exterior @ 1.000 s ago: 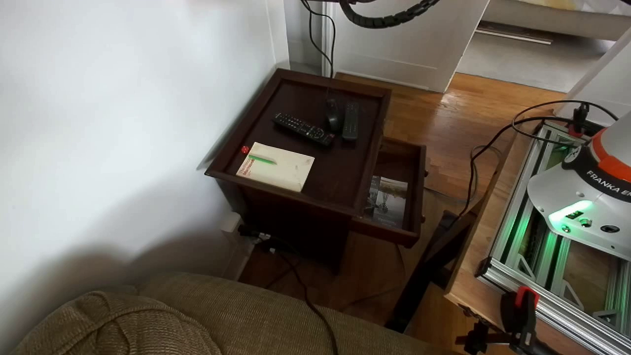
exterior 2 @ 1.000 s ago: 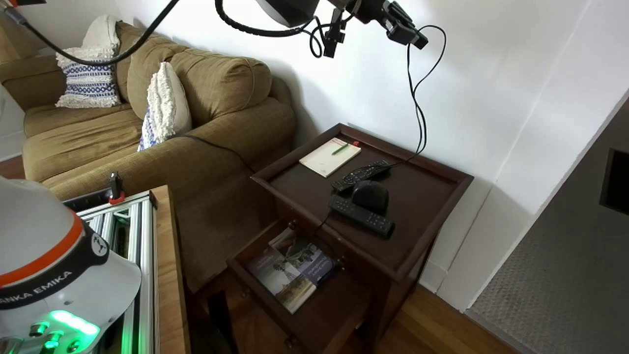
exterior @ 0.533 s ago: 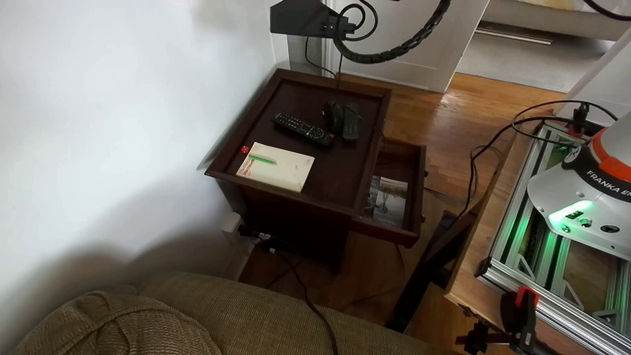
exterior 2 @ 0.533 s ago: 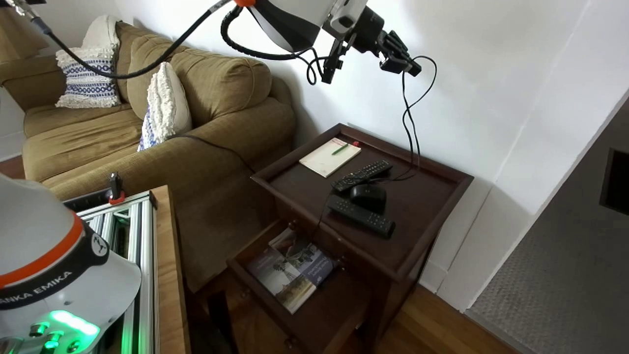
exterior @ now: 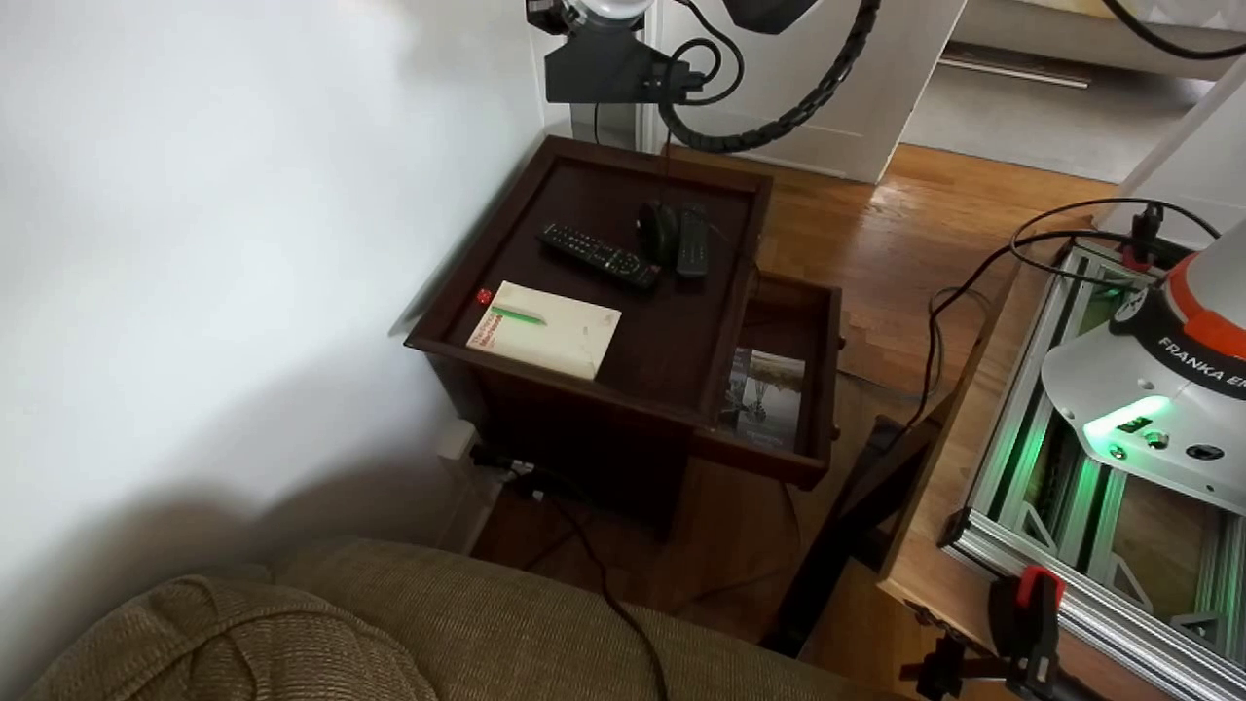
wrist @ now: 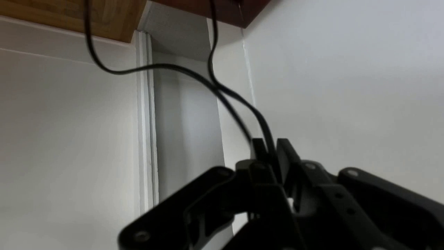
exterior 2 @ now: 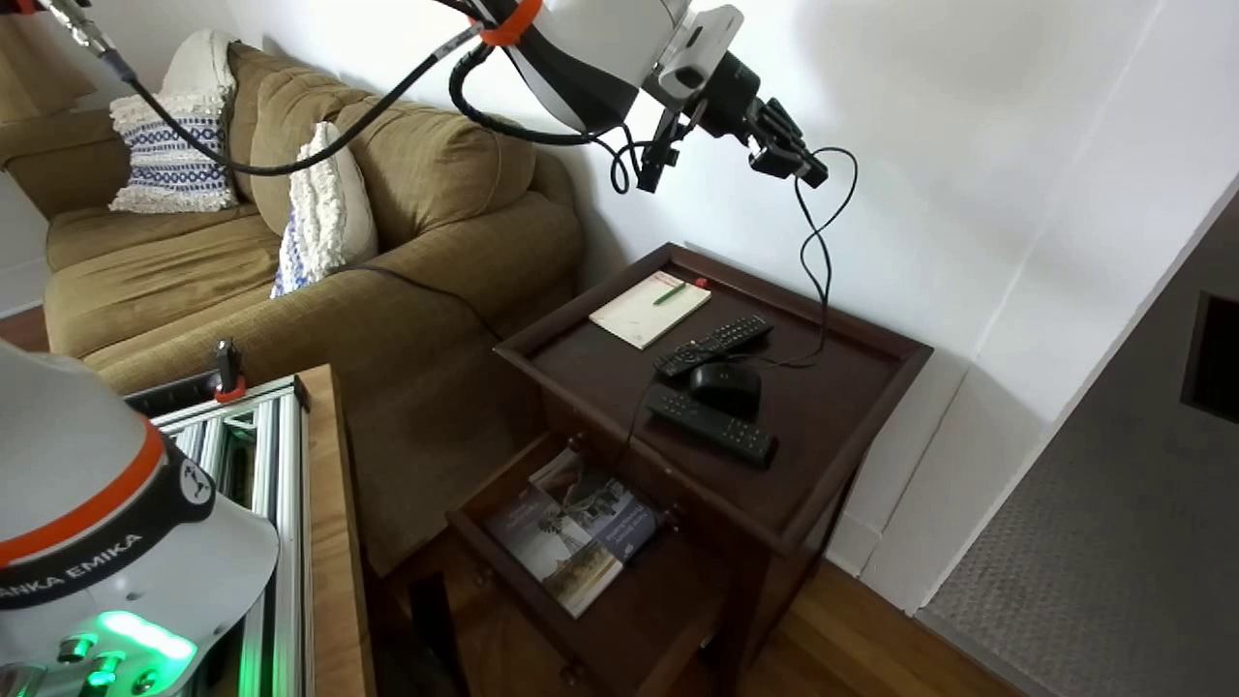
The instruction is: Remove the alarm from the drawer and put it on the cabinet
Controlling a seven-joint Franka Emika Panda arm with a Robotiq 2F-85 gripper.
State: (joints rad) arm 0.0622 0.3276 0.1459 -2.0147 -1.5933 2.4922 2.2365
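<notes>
The alarm (exterior: 658, 232), a small black clock, sits on the cabinet (exterior: 672, 341) between two remotes in both exterior views; it also shows here (exterior 2: 726, 385). The drawer (exterior 2: 668, 590) is pulled out below the cabinet top (exterior 2: 813, 436). My gripper (exterior 2: 815, 176) is high above the cabinet's wall side, apart from the alarm. In the wrist view my gripper (wrist: 270, 142) has its fingers close together around a black cord (wrist: 118, 72), which runs down in two strands. The cord (exterior 2: 854, 179) loops from the gripper down to the cabinet. The alarm is out of the wrist view.
Black remotes (exterior 2: 716, 344) (exterior 2: 711, 426) flank the alarm. A pale booklet (exterior: 555, 341) with a green pen (exterior: 518, 314) and a red die (exterior: 484, 295) are also on top. Books (exterior 2: 571, 532) lie in the drawer. A wall, sofa (exterior 2: 436, 165) and robot table (exterior: 934, 526) surround the cabinet.
The arm and gripper have moved down toward the cabinet. The cord hangs slacker and has shifted on the top. The alarm has turned slightly and stays beside the remotes.
</notes>
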